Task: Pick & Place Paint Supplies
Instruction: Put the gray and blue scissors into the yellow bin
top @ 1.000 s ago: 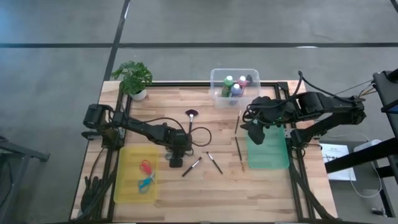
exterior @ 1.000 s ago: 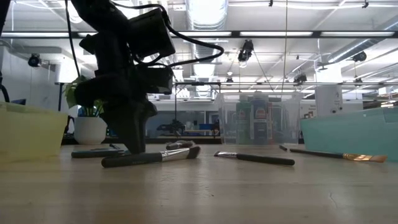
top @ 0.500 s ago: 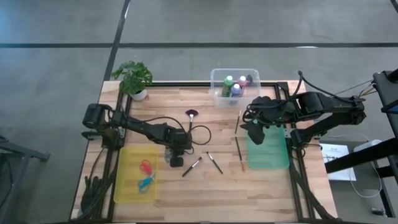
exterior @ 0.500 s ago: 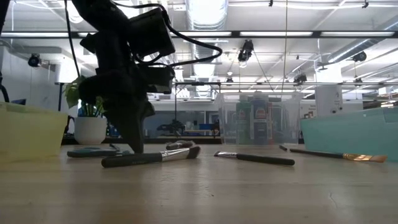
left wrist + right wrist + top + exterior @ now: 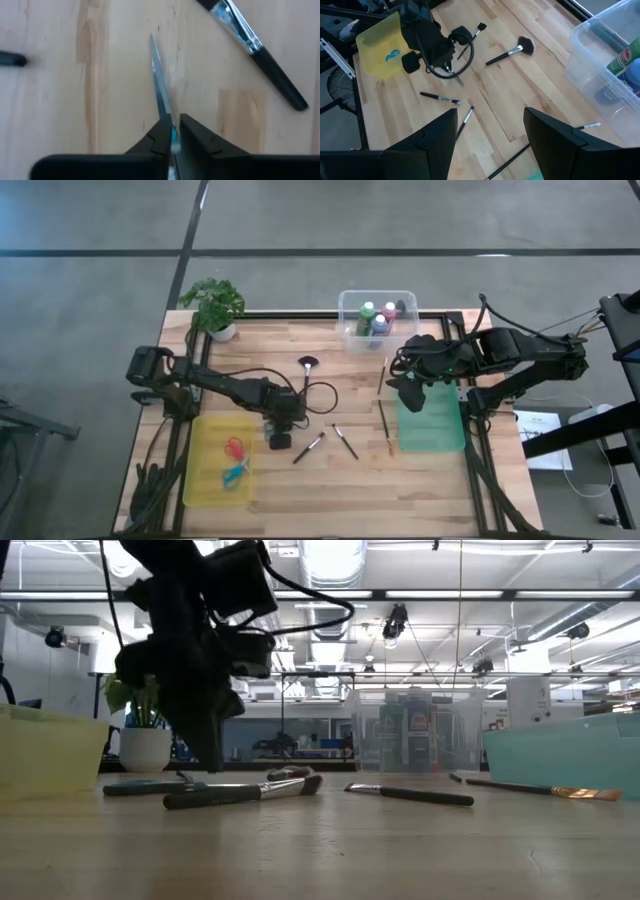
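Near the middle of the tabletop (image 5: 300, 480), between the yellow tray (image 5: 218, 462) and two loose brushes (image 5: 308, 447), I see a palette knife lying under the left gripper (image 5: 171, 134), its fingers (image 5: 159, 135) slightly apart above the grey blade well behind the tip, which points out over the bare wood. My right gripper (image 5: 490, 131) hangs with its fingers spread wide over the green tray (image 5: 431, 420), beside the clear bin (image 5: 376, 322) holding the paint bottles (image 5: 368, 318).
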Available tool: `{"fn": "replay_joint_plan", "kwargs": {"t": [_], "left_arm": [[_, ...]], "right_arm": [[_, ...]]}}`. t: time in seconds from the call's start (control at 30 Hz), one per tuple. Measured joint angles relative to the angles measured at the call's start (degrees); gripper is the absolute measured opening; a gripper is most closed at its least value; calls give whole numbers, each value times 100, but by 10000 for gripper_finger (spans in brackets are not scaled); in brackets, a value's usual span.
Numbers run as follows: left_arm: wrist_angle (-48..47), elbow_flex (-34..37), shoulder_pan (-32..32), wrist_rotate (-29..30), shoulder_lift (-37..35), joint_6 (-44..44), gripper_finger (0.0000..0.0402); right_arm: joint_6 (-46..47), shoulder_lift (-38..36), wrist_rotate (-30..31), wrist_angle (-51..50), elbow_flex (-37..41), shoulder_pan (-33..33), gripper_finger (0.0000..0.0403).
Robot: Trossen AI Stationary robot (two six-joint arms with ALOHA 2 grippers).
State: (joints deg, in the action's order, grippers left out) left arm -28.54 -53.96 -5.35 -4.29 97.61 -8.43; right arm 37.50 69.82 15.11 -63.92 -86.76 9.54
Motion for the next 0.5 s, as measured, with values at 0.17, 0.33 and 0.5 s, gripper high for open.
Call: {"fn": "replay_joint_plan", "kwargs": {"t": [0.17,0.33,0.5], "left_arm": [[-324,1,-52,65,-193,11,100],[-472,8,-71,72,-167,-42,128],[-252,120,-78,127,-167,-64,133]], "right_arm": [[-25,0,0,-1,0,0,228],[-41,0,-2,-2,21,0,228],[-39,0,-7,-2,71,0,228]]}}
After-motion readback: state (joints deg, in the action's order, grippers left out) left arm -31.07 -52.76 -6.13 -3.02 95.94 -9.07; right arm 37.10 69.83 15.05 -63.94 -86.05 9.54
